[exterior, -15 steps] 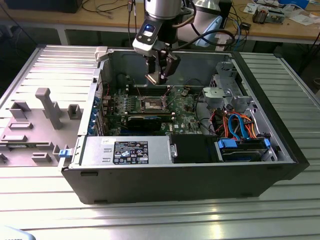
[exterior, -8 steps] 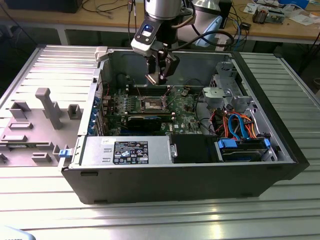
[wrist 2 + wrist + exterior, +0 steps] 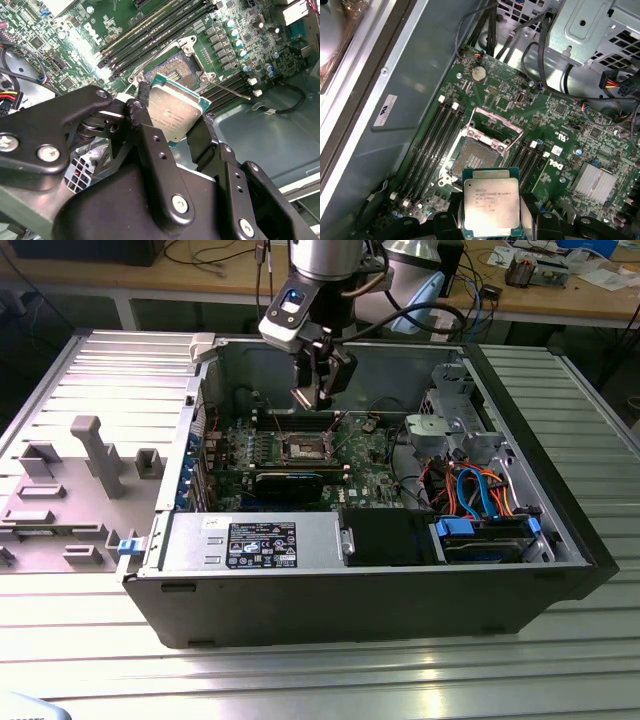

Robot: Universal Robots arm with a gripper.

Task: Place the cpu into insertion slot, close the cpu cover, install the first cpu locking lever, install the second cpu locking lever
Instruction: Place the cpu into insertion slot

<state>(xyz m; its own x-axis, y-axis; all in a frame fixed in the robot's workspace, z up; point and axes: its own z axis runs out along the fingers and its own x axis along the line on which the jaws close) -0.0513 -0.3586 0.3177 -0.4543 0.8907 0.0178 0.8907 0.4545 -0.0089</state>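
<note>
My gripper (image 3: 318,388) hangs inside the open computer case, above the green motherboard (image 3: 365,465). It is shut on the cpu (image 3: 491,202), a small square chip with a silver-grey top, gripped by two opposite edges between black fingers (image 3: 145,110). The cpu (image 3: 175,115) is held in the air, tilted, a little off to one side of the insertion slot (image 3: 475,157). The insertion slot (image 3: 176,67) lies bare with its dark pin field showing. The cpu cover (image 3: 497,116) stands flipped open at the slot's right edge. A thin locking lever (image 3: 231,90) sticks out beside the slot.
Long black memory slots (image 3: 432,140) flank the socket on both sides. A drive cage (image 3: 450,425) with orange and blue cables (image 3: 470,490) sits at the exterior view's right, a power supply (image 3: 255,545) along the front wall. A grey fixture plate (image 3: 75,480) lies outside the case.
</note>
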